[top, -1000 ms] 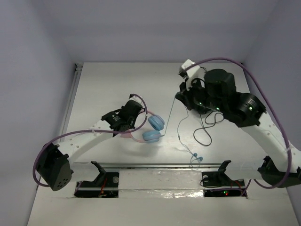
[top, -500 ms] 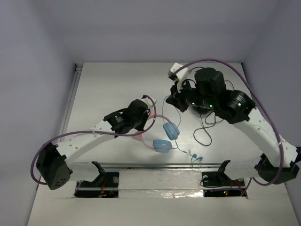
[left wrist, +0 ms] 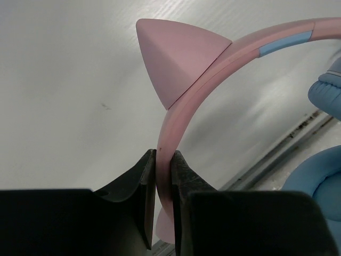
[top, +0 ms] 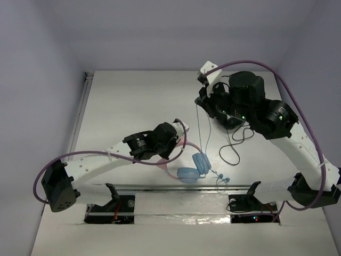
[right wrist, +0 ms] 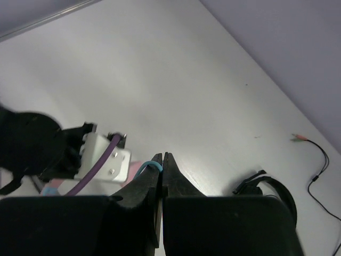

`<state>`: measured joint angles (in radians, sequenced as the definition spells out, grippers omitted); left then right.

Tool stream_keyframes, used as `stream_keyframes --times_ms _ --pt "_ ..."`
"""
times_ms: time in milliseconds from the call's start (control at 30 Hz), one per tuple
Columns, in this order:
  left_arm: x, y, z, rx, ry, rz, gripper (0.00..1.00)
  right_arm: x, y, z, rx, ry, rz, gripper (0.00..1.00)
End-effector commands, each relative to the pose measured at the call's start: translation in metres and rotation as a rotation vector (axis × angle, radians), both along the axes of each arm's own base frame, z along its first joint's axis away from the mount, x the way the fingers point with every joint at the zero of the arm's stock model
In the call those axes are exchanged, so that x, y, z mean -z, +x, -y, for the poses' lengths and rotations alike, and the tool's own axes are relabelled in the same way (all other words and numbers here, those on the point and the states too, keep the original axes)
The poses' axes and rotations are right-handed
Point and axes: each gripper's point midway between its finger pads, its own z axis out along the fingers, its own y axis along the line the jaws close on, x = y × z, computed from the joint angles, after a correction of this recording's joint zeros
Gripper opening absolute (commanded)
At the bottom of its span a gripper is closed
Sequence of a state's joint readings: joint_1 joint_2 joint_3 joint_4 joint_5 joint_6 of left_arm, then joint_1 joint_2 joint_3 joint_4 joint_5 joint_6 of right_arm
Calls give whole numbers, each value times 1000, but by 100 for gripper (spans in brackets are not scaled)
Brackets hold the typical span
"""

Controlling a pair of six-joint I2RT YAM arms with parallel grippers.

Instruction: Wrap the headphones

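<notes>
The headphones have light-blue earcups (top: 193, 169) and a pink headband (left wrist: 186, 109) with a cat ear (left wrist: 173, 56). My left gripper (top: 175, 143) is shut on the headband and holds the headphones near the table's front rail; in the left wrist view (left wrist: 163, 160) the band is pinched between the jaws. My right gripper (top: 199, 101) is shut on the thin light-blue cable (top: 200, 130), which runs down to the earcups; in the right wrist view (right wrist: 161, 158) a loop of cable (right wrist: 146, 168) sits at the closed tips.
Black headphones (right wrist: 269, 189) with a black cable (top: 234, 144) lie on the table under the right arm. A metal rail (top: 160, 186) runs along the table's front edge. Walls enclose the table on the left, back and right.
My left gripper has carried the headphones right and toward the front rail. My right gripper first swung left, then back right and up, still holding the cable taut.
</notes>
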<state>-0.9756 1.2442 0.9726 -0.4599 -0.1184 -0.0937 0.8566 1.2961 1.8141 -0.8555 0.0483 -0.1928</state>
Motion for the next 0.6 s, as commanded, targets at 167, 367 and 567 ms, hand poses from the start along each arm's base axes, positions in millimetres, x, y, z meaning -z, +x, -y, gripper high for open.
stream_keyframes --times_ms 167,367,567 --pt "-15 -45 42 227 -72 -17 0 -20 52 -3 153 32 134 0" --pt "-19 -56 44 272 -105 -16 0 1 84 26 363 16 158 0" --pt "-48 -73 48 340 -269 1 0 29 95 52 486 90 140 0"
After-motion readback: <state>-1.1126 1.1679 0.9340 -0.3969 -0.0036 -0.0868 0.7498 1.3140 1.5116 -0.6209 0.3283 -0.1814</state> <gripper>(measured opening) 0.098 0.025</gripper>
